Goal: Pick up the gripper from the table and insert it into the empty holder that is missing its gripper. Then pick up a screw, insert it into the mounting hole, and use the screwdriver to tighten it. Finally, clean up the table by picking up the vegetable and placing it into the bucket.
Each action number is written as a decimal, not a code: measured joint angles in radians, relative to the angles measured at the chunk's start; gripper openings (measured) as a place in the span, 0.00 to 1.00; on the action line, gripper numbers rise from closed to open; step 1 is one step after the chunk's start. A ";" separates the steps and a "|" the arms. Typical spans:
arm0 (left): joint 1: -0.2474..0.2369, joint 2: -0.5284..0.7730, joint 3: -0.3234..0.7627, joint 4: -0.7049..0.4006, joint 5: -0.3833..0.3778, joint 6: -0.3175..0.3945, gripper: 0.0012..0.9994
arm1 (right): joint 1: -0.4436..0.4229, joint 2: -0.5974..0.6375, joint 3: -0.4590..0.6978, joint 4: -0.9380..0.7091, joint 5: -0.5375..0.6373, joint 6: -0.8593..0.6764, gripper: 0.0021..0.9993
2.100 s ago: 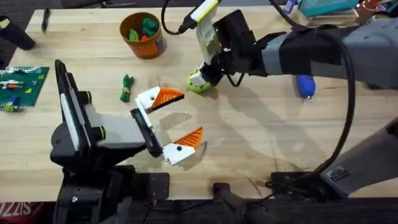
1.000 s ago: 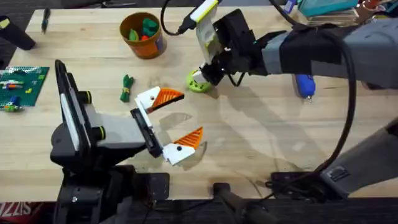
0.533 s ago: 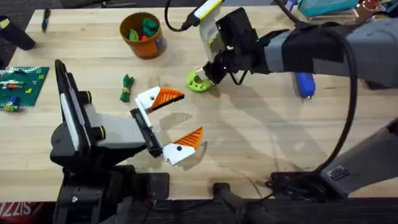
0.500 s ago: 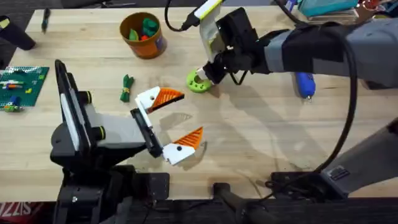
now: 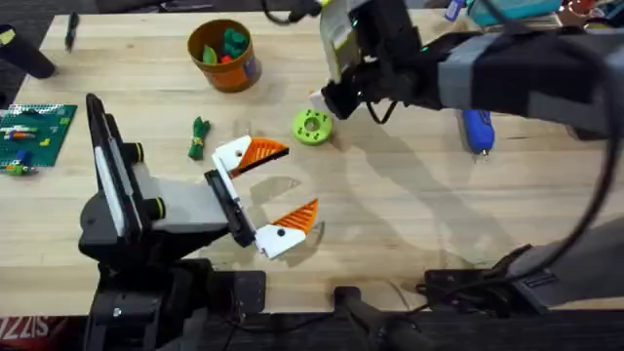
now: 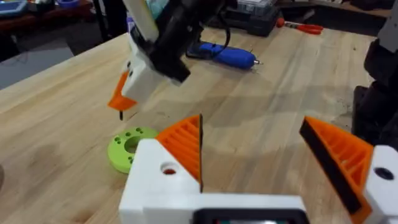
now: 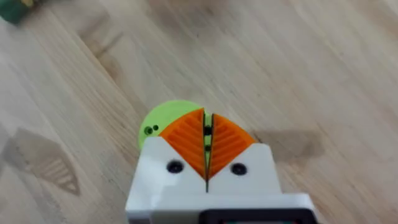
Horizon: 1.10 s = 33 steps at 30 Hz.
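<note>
Table: light wood, both arms over it. R arm reaches across from the far right. L arm sits low at the near left.

Left gripper is wide open w/ nothing between the jaws. Its two white fingers each carry an orange ribbed pad.

Right gripper has its orange pads pressed together, pinching a small dark screw. In the L wrist view the screw pokes out below the tip of that gripper. It hangs above the table, apart from the wood.

Bucket: orange, toy pieces inside, well off to the left of the right gripper, farther back than the left one.

Screwdriver: blue, lying flat on the table, well to the right of the right gripper, under its arm.

Green disc: round w/ holes, flat on the table just below and beside the right gripper's tip, not touching it.

Vegetable: dark green, on the table just left of the left gripper's upper finger, between that finger and the bucket.
</note>
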 joint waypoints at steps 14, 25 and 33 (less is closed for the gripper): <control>0.000 0.000 0.000 0.000 0.000 0.000 0.99 | 0.090 -0.171 0.181 -0.336 0.004 0.025 0.00; 0.000 0.000 0.000 0.000 0.000 0.000 0.99 | 0.292 -0.218 0.402 -0.453 0.003 0.025 0.00; 0.000 0.000 0.000 0.000 0.000 0.000 0.99 | 0.453 -0.218 0.411 -0.525 0.003 0.038 0.00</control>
